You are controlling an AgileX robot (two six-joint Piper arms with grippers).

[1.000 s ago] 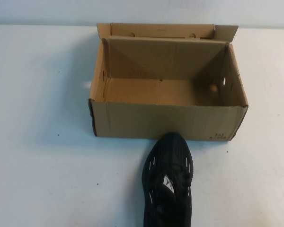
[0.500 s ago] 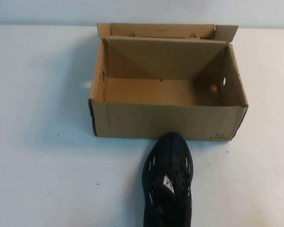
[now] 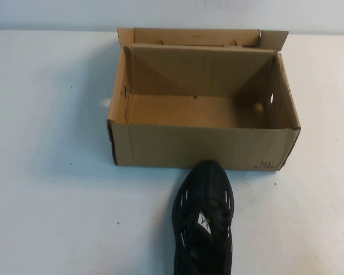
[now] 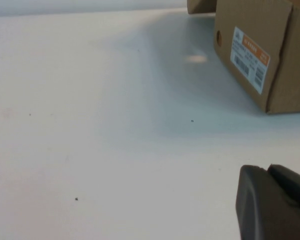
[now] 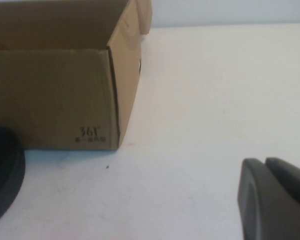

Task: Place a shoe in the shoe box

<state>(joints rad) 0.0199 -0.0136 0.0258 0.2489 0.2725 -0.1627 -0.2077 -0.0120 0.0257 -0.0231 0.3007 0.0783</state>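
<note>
The black shoe (image 3: pixel 203 220) with white dash marks and a white tongue label lies on the table, its toe against the near wall of the shoe box (image 3: pixel 200 146); its toe also shows in the right wrist view (image 5: pixel 2 170). The brown cardboard shoe box stands open and empty, flap lid folded back. My left gripper (image 4: pixel 266 170) is shut, low over bare table to the left of the box (image 4: pixel 260 50). My right gripper (image 5: pixel 264 162) is shut, low over the table right of the box corner (image 5: pixel 65 95). Neither gripper shows in the high view.
The white table (image 3: pixel 51 200) spreads wide on both sides of the box. A pale wall runs along the table's far edge (image 3: pixel 46 28). A white barcode label (image 4: pixel 249 59) is on the box's left end.
</note>
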